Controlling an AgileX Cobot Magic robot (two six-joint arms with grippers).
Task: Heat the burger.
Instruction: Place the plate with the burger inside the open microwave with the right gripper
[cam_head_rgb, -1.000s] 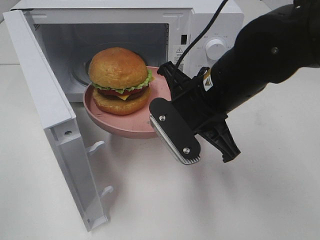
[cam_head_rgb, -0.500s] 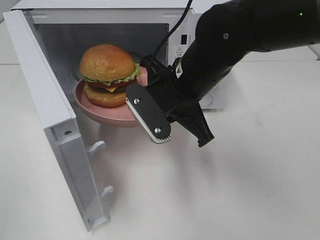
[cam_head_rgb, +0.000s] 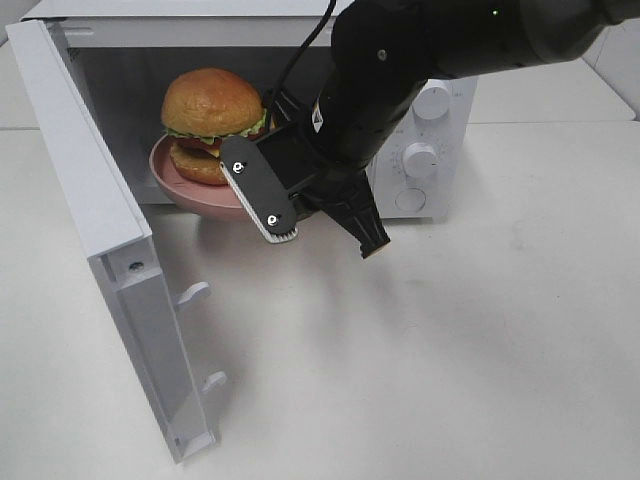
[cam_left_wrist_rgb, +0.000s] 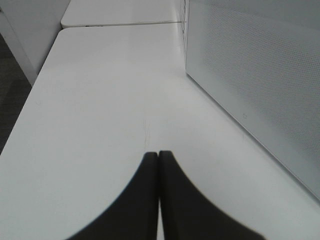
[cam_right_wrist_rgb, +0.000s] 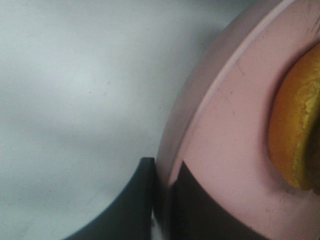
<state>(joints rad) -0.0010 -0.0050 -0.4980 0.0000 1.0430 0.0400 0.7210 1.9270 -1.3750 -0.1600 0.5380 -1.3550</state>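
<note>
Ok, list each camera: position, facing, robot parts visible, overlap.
Exterior high: high, angled down at microwave, burger, pink plate; right gripper shows.
Left wrist: on left arm, facing table and perforated panel; shut left gripper shows.
Right wrist: on right arm, facing pink plate and burger, both shared with exterior high; right gripper clamps rim.

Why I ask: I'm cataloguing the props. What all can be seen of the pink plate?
The pink plate is round and shallow, with a raised rim and a matte, plastic-looking surface bearing a few faint scuffs. It carries the burger on its middle. The right tool is shut on its rim, one finger inside the rim, one outside. The plate sits roughly level in the mouth of the open microwave, its near edge jutting out; whether it rests on the cavity floor cannot be told.
</note>
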